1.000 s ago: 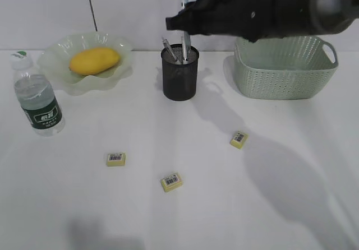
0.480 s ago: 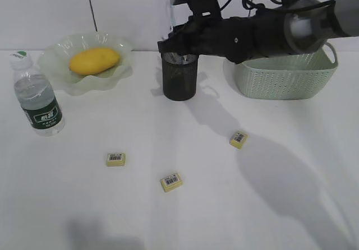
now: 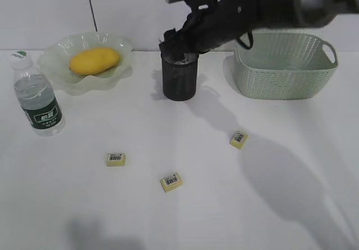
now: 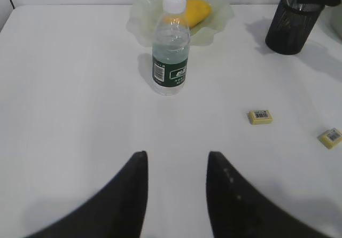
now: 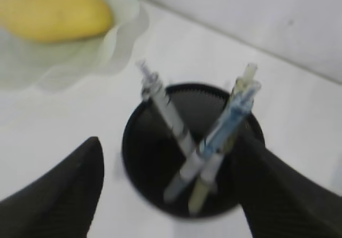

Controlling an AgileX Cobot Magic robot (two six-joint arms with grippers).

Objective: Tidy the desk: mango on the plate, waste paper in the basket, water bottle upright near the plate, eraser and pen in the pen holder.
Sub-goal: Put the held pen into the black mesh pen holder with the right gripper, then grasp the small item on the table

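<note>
Exterior view. Right gripper point(image 3: 175, 44) sits directly over the holder point(image 3: 180, 77), arm reaching in from the right; the fingers are hard to separate from the black mesh here. Mango point(image 3: 94, 60), smooth yellow oval, lies in the plate point(image 3: 59, 70), a translucent green dish with a wavy rim that cradles it. Bottle point(image 3: 35, 96) stands upright just left and in front of the plate, white cap on, green label facing out. Basket point(image 3: 284, 65), woven-pattern plastic, sits right of the holder; its contents are not visible from this angle. Three small yellow erasers lie loose on the white desk point(image 3: 67, 205): left point(image 3: 115, 159), middle point(image 3: 171, 181), right point(image 3: 239, 139), each with a barcode label. Judged remaining work: the erasers.

Left wrist view. Left gripper point(image 4: 173, 195) hangs high over bare desk, fingers parted, nothing between them. Bottle ahead, plate and mango behind it, two erasers off to the right.

Right wrist view. Blurred. Fingers spread wide either side of the holder's round rim, gripping nothing. Three pens point(image 5: 206, 150) lean crossed inside, propped by the rim.
</note>
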